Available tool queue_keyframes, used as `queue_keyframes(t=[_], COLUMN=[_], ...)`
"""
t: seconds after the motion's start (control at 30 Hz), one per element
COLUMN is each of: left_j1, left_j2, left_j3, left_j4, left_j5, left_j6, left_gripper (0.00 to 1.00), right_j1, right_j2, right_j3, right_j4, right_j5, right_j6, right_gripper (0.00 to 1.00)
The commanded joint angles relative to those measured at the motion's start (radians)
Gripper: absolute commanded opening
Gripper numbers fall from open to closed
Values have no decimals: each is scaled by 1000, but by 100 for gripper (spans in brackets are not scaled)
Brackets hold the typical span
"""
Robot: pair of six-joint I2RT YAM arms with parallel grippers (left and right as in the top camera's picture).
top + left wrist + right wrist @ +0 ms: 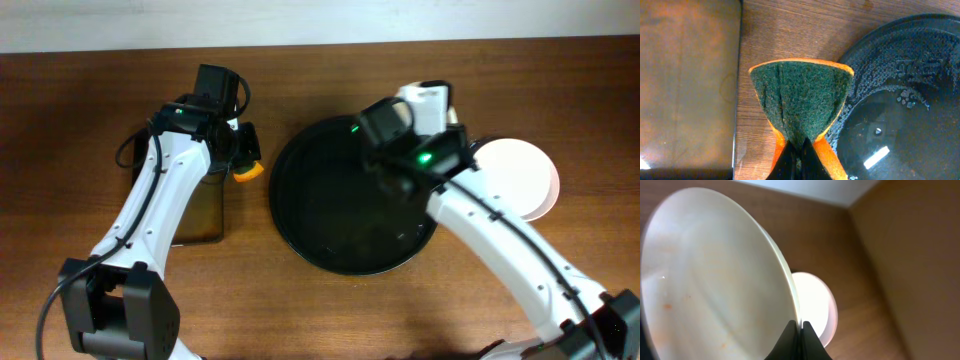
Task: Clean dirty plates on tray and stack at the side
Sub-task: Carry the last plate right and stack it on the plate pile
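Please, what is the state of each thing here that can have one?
left gripper: shut on the sponge.
sponge: pinched, folded, green side showing.
right gripper: shut on the held plate's rim.
held plate: lifted, tilted, faint orange smears.
round tray: flat, droplets on it.
second plate: lying flat beside the round tray.

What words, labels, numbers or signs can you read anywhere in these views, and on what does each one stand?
No text can be read with certainty.
round tray: a small raised mark in its textured ring, too blurred to read.
held plate: no lettering shows.
sponge: no lettering shows.
rectangular tray: no lettering shows.
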Motion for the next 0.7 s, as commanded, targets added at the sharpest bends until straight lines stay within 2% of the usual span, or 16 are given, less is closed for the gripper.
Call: queue_keyframes(t=[0.0, 0.13, 0.23, 0.33, 0.47, 0.5, 0.53, 0.57, 0.67], left_j1=[7, 7, 7, 7, 7, 7, 7, 7, 7], left_j2=[-36, -36, -36, -36, -36, -36, -36, -36, -36], left_j3=[17, 17, 17, 17, 17, 17, 17, 17, 17], left_j4=[2, 2, 2, 2, 1, -2, -3, -2, -8], left_j5=[-3, -3, -4, -3, -3, -3, -3, -4, -15], left_j6=[-13, -13, -13, -13, -13, -13, -13, -13, -12], left_gripper=[0, 0, 0, 0, 0, 0, 0, 0, 0], right_j1=[-237, -609, -819, -933, -945, -945, -945, -945, -943], right_j2=[-11, -4, 28, 98, 198, 214, 212, 204, 150], right_j3=[21, 20, 16, -1, -2, -1, -1, 0, 19], right_j4=[-2, 2, 0, 2, -3, -10, -16, -21, -26], right_j5=[-214, -506, -661, -751, -773, -790, -799, -812, -928], right_j6=[110, 132, 124, 123, 98, 98, 97, 92, -7], right_gripper=[4, 4, 4, 4, 4, 10, 25, 51, 58])
